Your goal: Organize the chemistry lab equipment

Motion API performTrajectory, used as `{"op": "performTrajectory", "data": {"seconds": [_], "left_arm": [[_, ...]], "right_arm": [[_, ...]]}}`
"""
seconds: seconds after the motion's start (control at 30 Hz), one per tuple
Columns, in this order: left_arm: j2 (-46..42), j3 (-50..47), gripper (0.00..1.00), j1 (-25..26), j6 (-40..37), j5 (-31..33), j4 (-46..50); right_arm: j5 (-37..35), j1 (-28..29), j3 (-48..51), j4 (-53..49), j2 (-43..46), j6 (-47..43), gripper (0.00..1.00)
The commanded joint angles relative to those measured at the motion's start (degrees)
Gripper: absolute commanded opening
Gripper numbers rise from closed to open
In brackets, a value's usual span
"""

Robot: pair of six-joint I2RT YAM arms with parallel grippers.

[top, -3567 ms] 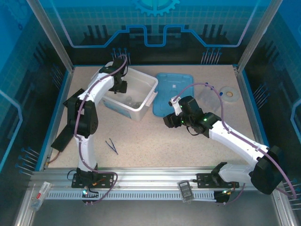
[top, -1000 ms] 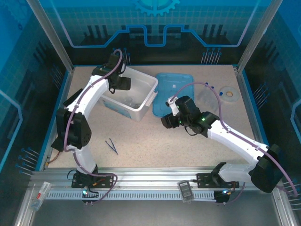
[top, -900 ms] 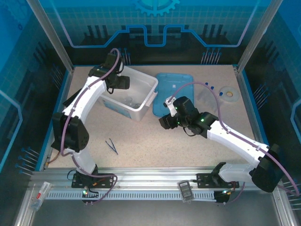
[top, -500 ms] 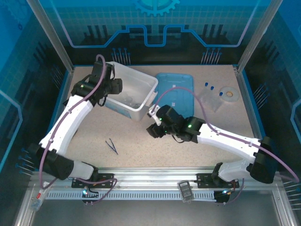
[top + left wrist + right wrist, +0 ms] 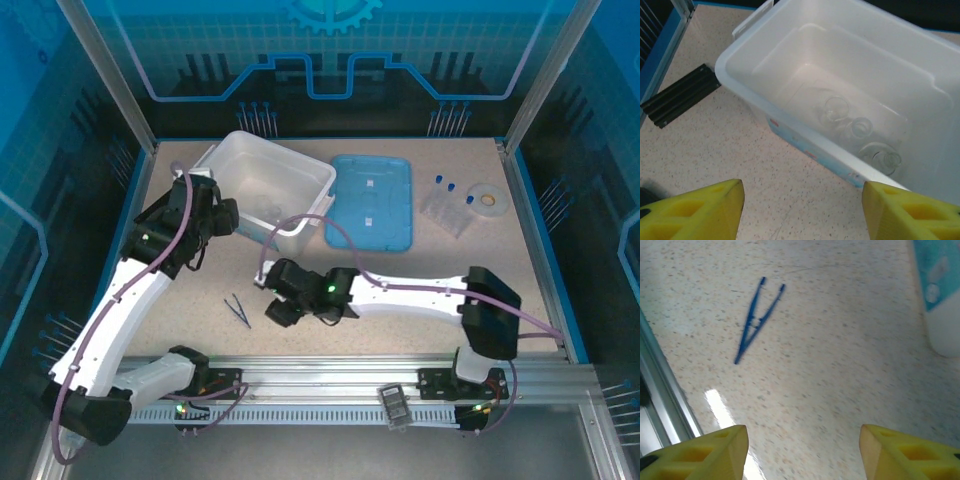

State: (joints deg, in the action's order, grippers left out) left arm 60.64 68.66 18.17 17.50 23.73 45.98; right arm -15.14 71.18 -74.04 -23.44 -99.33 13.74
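A white bin (image 5: 322,190) stands at the back left of the table. In the left wrist view, clear glass beakers (image 5: 835,107) and a round glass dish (image 5: 884,160) lie on the floor of the bin (image 5: 805,132). Thin blue tweezers (image 5: 238,310) lie flat on the table near the front; the right wrist view has the tweezers (image 5: 757,320) ahead and to the left. Blue-capped tubes (image 5: 445,184) rest at the back right. My left gripper (image 5: 226,218) (image 5: 802,210) hovers open and empty just outside the bin's near left wall. My right gripper (image 5: 277,308) (image 5: 803,445) hangs open and empty right of the tweezers.
A blue lid (image 5: 370,200) lies flat right of the bin. A white tape ring (image 5: 487,198) sits at the back right, next to a clear packet (image 5: 447,212). A black ridged strip (image 5: 680,95) lies left of the bin. The metal front rail (image 5: 330,372) borders the table.
My left gripper has pulled back out of the bin toward its near left side. My right arm has swung left across the table and now sits close to the tweezers.
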Motion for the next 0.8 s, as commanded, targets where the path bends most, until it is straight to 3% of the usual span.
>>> {"op": "performTrajectory", "data": {"seconds": [0.0,0.5,0.77], "left_arm": [[-1.87,-1.83,0.69,-0.31,2.27,-0.84,1.06],[-4.48,-6.82,0.86,-5.68,3.49,-5.64,-3.56],[-5.27,-6.84,0.88,-12.72,3.34,-12.16,-4.32]], "right_arm": [[1.45,2.41,-4.77,0.87,-4.68,0.94,0.62],[6.08,3.79,-19.12,-1.61,-20.55,0.46,0.61],[8.25,2.17,-26.41,-3.75,-27.48,1.8,0.6]]}}
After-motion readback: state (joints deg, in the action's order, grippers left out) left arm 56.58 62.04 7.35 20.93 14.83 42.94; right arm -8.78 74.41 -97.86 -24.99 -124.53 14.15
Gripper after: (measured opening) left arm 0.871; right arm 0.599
